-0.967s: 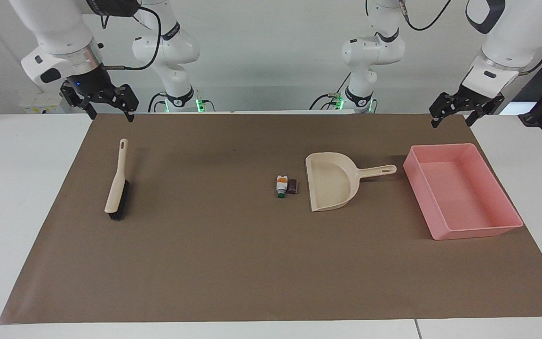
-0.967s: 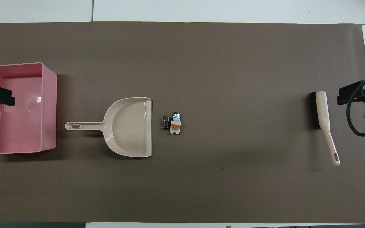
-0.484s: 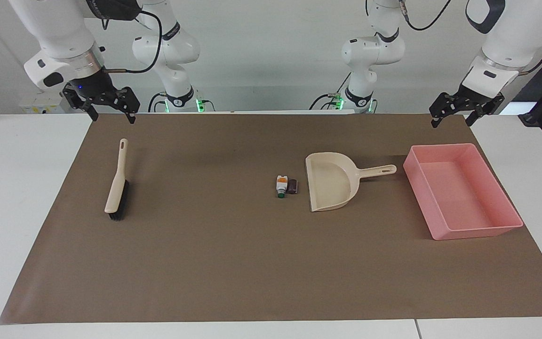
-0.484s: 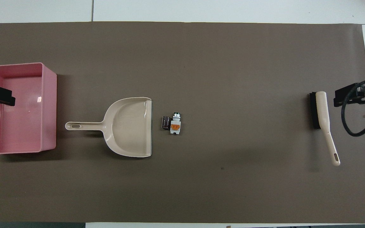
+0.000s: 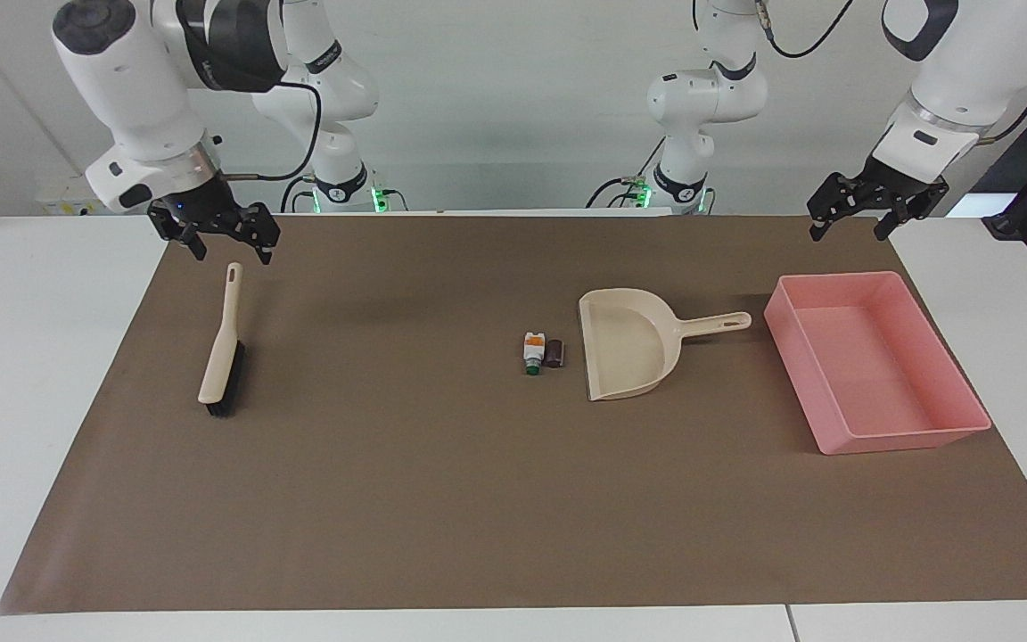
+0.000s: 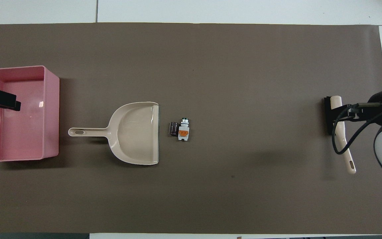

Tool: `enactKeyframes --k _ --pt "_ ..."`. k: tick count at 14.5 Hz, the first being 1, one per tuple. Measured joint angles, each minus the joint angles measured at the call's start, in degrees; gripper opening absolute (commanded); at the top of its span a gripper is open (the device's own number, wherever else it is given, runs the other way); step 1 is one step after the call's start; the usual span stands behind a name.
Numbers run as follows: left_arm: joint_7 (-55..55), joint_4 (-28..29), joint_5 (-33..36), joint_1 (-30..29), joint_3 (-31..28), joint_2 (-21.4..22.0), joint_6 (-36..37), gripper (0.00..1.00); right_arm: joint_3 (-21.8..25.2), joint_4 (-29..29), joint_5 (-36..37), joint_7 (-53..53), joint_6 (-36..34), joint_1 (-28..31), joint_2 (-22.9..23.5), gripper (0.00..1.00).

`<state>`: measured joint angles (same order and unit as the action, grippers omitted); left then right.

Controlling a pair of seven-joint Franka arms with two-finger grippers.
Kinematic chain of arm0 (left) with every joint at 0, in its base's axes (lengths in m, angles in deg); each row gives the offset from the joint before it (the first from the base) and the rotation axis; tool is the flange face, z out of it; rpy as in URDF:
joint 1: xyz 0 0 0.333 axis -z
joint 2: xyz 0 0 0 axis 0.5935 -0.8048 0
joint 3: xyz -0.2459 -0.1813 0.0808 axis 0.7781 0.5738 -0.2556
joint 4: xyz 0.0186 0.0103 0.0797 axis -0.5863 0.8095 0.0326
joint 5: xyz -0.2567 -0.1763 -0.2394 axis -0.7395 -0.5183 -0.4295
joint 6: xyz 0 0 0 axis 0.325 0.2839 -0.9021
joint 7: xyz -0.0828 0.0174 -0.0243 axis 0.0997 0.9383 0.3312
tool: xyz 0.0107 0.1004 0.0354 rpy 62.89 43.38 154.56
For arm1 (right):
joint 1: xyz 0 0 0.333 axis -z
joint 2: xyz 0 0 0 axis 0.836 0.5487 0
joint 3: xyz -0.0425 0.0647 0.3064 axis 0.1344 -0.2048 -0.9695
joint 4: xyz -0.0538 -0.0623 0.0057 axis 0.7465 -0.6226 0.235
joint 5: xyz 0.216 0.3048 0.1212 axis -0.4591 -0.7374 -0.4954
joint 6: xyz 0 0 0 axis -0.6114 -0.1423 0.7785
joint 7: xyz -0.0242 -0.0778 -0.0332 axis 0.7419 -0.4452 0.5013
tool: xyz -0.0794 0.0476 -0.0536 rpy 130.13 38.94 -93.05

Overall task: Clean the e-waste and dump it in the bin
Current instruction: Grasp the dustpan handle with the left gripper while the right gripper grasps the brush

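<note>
The e-waste lies mid-mat: a white cylinder (image 5: pixel 532 351) (image 6: pixel 183 130) with orange and green marks, touching a stubby dark piece (image 5: pixel 554 350) (image 6: pixel 173 128). Both lie just off the mouth of the beige dustpan (image 5: pixel 629 343) (image 6: pixel 134 132). The pink bin (image 5: pixel 901 437) (image 6: pixel 51 113) stands at the left arm's end, beside the dustpan's handle. My right gripper (image 5: pixel 230 250) is open, in the air above the bristle end of the beige brush (image 5: pixel 221 348) (image 6: pixel 347 156). My left gripper (image 5: pixel 848 234) (image 6: pixel 0 99) is open and empty, raised over the bin.
A brown mat (image 5: pixel 406 499) covers the white table. The brush lies at the right arm's end, its handle pointing toward the robots. The dustpan's handle points at the bin. In the overhead view the right arm and its cable cover part of the brush.
My right gripper has come down and moved over the brush's bristle end. My left gripper has shifted only slightly. Nothing on the mat has moved.
</note>
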<state>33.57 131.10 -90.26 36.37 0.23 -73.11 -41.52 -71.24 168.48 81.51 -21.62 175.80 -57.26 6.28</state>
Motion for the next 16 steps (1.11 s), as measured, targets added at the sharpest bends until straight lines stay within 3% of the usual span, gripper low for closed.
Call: enactKeyframes --k 4,7,12,16 --pt "2.04 1.81 -0.25 0.20 0.03 0.50 -0.79 0.98 0.56 13.53 -0.29 11.12 12.64 7.99 -0.17 0.98" --pt "14.30 8.77 -0.27 0.63 0.09 2.43 -9.11 0.99 0.60 19.81 -0.95 13.68 18.16 10.69 0.69 0.98" --pt "40.49 21.72 -0.38 2.54 0.39 4.74 -21.14 0.98 0.60 24.37 -0.99 14.31 23.16 12.32 1.27 0.95" --pt "57.57 30.86 -0.37 4.90 0.50 4.67 -29.12 0.97 0.60 24.91 -1.00 14.32 23.78 12.71 1.54 0.81"
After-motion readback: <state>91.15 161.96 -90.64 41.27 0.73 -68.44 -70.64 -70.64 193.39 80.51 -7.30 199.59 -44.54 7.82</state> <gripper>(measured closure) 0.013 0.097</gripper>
